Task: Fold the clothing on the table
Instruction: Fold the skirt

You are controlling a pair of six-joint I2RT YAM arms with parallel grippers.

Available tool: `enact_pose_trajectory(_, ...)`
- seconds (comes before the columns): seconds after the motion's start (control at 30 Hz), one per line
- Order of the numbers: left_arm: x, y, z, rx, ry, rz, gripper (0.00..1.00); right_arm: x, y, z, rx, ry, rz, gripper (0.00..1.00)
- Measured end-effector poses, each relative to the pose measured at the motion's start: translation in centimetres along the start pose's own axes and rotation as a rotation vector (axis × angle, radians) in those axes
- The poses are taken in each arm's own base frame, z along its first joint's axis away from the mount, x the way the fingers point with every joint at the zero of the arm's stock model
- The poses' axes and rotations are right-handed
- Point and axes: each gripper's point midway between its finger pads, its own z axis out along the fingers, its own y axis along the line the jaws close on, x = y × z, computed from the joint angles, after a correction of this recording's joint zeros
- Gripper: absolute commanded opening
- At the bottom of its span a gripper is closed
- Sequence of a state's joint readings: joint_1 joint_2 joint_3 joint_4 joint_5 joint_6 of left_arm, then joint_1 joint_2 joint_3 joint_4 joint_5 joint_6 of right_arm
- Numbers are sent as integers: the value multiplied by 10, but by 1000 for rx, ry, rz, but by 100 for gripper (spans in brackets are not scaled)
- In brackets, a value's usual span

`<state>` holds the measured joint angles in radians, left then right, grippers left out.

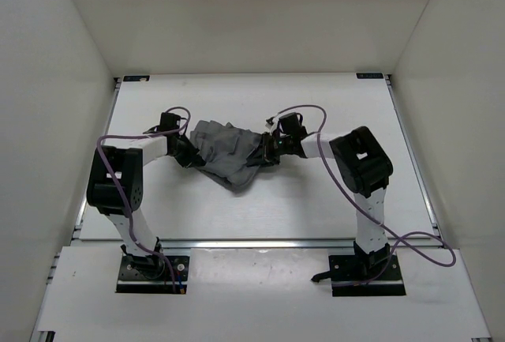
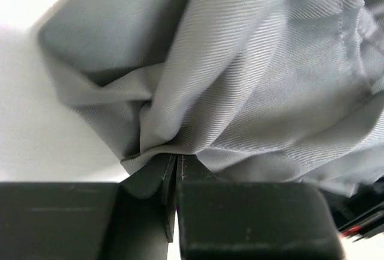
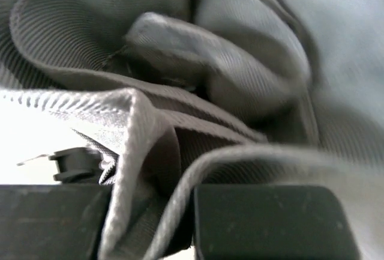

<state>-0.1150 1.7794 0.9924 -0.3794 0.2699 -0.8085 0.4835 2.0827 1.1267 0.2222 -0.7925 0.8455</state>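
Grey clothing [image 1: 227, 151] lies bunched in creased folds, darker inside showing

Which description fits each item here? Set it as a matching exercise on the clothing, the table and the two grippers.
Items:
1. clothing
2. left gripper
3. right gripper
4. table

Descriptions:
A. white and flat, lying under everything else
B. grey, crumpled in a heap between the two arms
C. at the heap's right side, with fabric lying between its fingers
D. at the heap's left side, pinched shut on a fold

Pairs: 1-B; 2-D; 3-C; 4-A
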Motion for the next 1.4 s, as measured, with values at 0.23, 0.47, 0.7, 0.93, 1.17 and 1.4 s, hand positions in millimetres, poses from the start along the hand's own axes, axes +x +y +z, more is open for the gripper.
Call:
enact_pose_trajectory(0.23, 36, -5, -6, -3, 41, 52, 12, -57, -22, -41, 299, 28, -224, 15)
enact_pose_trajectory(0.47, 65, -7, -3, -18, 94, 86, 13, -102, -58, -82, 551, 42, -300, 45)
enact_pose_trajectory(0.7, 45, -18, -8, 14, 63, 48, 16, -92, -75, -111, 709, 76, -279, 68)
enact_pose_trajectory(0.93, 18, -54, -32, 111, -25, 30, 15, -105, -8, -139, 689, -37, -392, 57)
enact_pose_trajectory(1.17, 6, -80, -85, 215, -134, 31, 16, -95, 62, -149, 581, -113, -493, 57)
enact_pose_trajectory(1.4, 30, -93, -124, 289, -136, 139, 38, -35, 74, -159, 542, -55, -476, 61)
